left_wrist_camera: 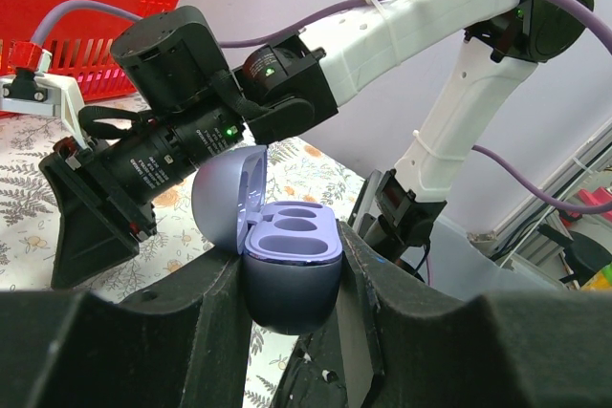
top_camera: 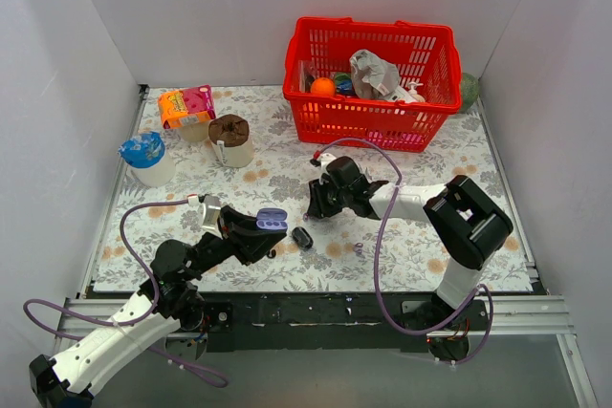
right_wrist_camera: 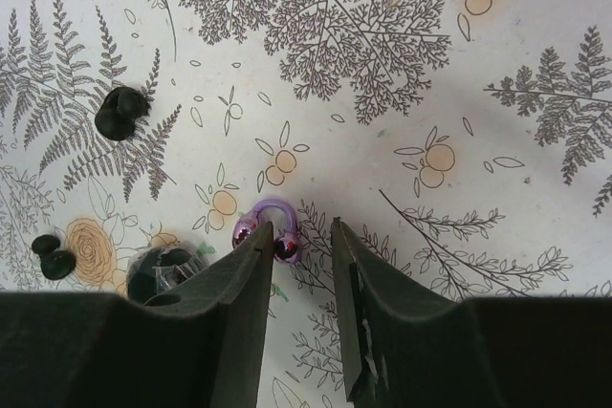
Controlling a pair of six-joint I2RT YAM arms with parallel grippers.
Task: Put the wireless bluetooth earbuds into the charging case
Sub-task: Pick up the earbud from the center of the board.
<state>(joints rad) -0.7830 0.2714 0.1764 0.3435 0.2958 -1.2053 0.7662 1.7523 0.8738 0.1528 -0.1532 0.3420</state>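
My left gripper (top_camera: 256,233) is shut on the charging case (top_camera: 272,219) and holds it above the table. In the left wrist view the case (left_wrist_camera: 287,284) sits between the fingers of that gripper (left_wrist_camera: 292,257). Its lid is open and both lavender sockets are empty. My right gripper (top_camera: 318,204) is low over the cloth. In the right wrist view it (right_wrist_camera: 301,241) is open with a narrow gap. A purplish earbud (right_wrist_camera: 271,229) with shiny dark spots lies at its left fingertip. Another tiny purplish bud (top_camera: 358,248) lies on the cloth nearer the arms.
A stubby black piece (top_camera: 302,238) lies between the grippers, and small black bits (right_wrist_camera: 121,112) lie on the cloth. A red basket (top_camera: 368,126) of items stands at the back. An orange-pink carton (top_camera: 186,105), a brown-topped cup (top_camera: 230,140) and a blue-lidded tub (top_camera: 146,158) stand back left.
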